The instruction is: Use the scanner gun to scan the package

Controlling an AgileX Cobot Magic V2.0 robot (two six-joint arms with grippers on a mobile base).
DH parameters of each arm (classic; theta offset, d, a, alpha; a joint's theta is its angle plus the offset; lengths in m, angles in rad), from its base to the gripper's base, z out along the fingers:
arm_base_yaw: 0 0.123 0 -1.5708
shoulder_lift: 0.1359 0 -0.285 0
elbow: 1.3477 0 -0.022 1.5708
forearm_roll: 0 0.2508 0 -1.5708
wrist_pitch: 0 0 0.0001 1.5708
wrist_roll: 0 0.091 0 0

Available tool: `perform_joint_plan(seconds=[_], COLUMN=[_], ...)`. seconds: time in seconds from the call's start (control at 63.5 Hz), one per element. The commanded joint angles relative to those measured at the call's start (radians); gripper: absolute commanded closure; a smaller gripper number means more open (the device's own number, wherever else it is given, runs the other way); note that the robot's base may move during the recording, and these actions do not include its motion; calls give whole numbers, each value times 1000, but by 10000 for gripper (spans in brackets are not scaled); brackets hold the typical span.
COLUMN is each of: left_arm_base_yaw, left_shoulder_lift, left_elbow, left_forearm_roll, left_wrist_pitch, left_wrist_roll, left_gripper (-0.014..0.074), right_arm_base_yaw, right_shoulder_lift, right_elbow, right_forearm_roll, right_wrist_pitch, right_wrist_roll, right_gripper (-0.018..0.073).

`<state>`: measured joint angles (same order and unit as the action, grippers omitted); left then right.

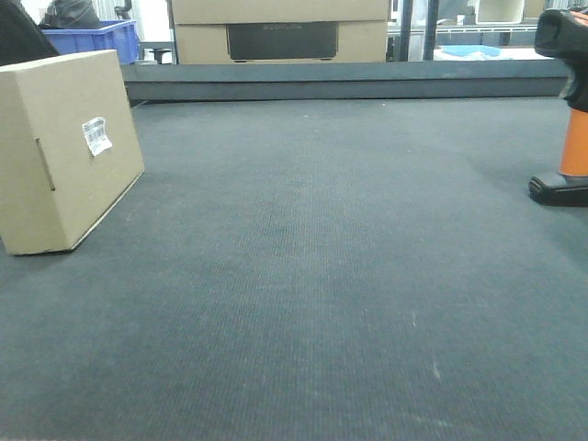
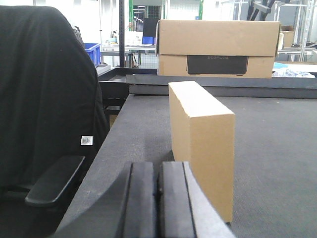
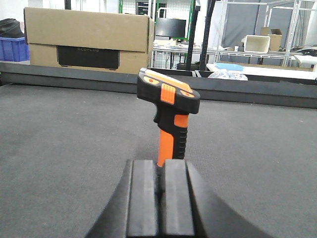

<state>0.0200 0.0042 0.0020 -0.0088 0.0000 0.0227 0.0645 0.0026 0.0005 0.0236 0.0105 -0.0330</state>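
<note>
The package (image 1: 64, 147), a plain tan cardboard box, stands on edge at the left of the dark mat, its white barcode label (image 1: 96, 135) facing right. In the left wrist view its narrow end (image 2: 200, 144) rises just ahead and right of my left gripper (image 2: 158, 171), which is shut and holds nothing. The scanner gun (image 1: 570, 110) stands upright on its black foot at the far right. In the right wrist view the scanner gun (image 3: 170, 116), black head and orange handle, is straight ahead of my shut, empty right gripper (image 3: 159, 168).
A bigger cardboard box (image 1: 280, 32) with a dark panel sits behind the raised back rail (image 1: 349, 81). A blue crate (image 1: 92, 39) is at the back left. A black chair with armrest (image 2: 54, 179) stands off the table's left edge.
</note>
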Motion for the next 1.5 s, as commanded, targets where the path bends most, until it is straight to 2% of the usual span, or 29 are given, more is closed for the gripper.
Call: perform_joint_plan(seconds=[0.0,0.378,0.456,0.582,0.708,0.881,1.086,1.212,1.275,1.479], left_arm_base_yaw=[-4,-4,-4,-4,-4,-4,-4,-4,-4,-19], left_shoulder_lift=[-4,-4,-4,22,174,535,842,943,985,1229], left_elbow=[-2,-2,-8,-133,-309,-594,-852,-945,-974,-1225], left_forearm_roll=[-5,-8,-13,-15,-15,-15,-18,-102,-121,-112], left_wrist_pitch=[-19,-36,27,137,297,504,517,497,485,742], left_wrist_roll=[-9,-7,-7,-7,-7,-7,-7,-7,-7,-7], left_gripper=[699,699,699,699,699,699,699,699,699,708], right_arm_base_yaw=[1,1,1,1,1,1,1,1,1,1], right_shoulder_lift=[-3,-3,-3,-3,-3,-3,-3,-3,-3,-3], right_elbow=[0,0,0,0,0,0,0,0,0,0], right_forearm_roll=[-7,-7,-7,-7,-7,-7,-7,-7,-7,-7], right_wrist_pitch=[-20,-20,-20,-20,-20,-20,-20,-20,-20,-20], right_wrist_roll=[-2,-2,-2,-2,-2,-2,-2,-2,-2,-2], right_gripper=[721,721,721,721,721,721,721,721,721,721])
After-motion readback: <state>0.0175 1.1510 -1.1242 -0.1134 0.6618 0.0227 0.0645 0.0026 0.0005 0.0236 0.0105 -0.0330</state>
